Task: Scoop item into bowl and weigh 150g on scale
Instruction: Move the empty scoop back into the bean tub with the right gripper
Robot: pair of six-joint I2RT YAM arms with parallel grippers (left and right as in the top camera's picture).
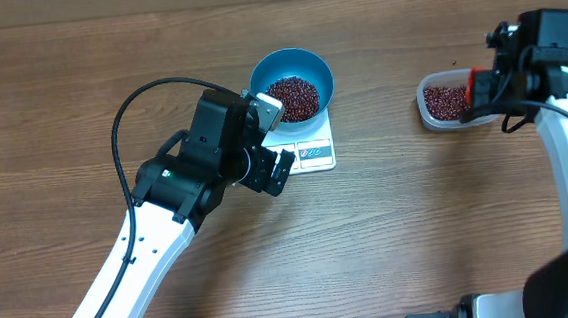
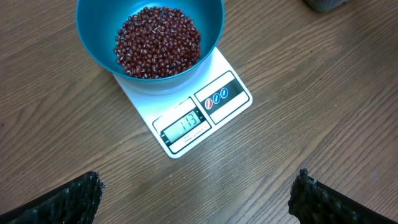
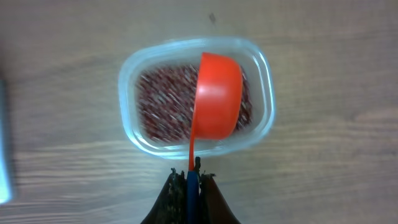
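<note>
- The teal bowl point(image 1: 320, 64) point(image 2: 93, 43) is sitting on the white scale point(image 1: 317, 132) point(image 2: 140, 93), just above the middle of the overhead frame, covering the far part of the platform.
- A decent pile of beans point(image 1: 293, 96) point(image 2: 157, 42) is lying in the bowl, and the scale's display point(image 2: 185, 122) is showing 113.
- The left gripper point(image 1: 276, 138) point(image 2: 198, 180) is hanging just left of the scale with its jaws spread wide and nothing between them. In the left wrist view, its fingertips point(image 2: 93, 183) are poking in at the two bottom corners.
- Over at the right edge of the overhead frame, the clear tub point(image 1: 426, 109) point(image 3: 130, 81) is sitting on the wooden table point(image 1: 78, 83), well apart from the scale, with more beans inside.
- The right gripper point(image 1: 475, 90) point(image 3: 191, 177) is pinching the thin handle of the orange-red scoop point(image 3: 217, 93), jaws squeezed tight on it.
- The scoop's cup is sitting over the right half of the tub in the right wrist view. I can't tell if it's touching the beans.
</note>
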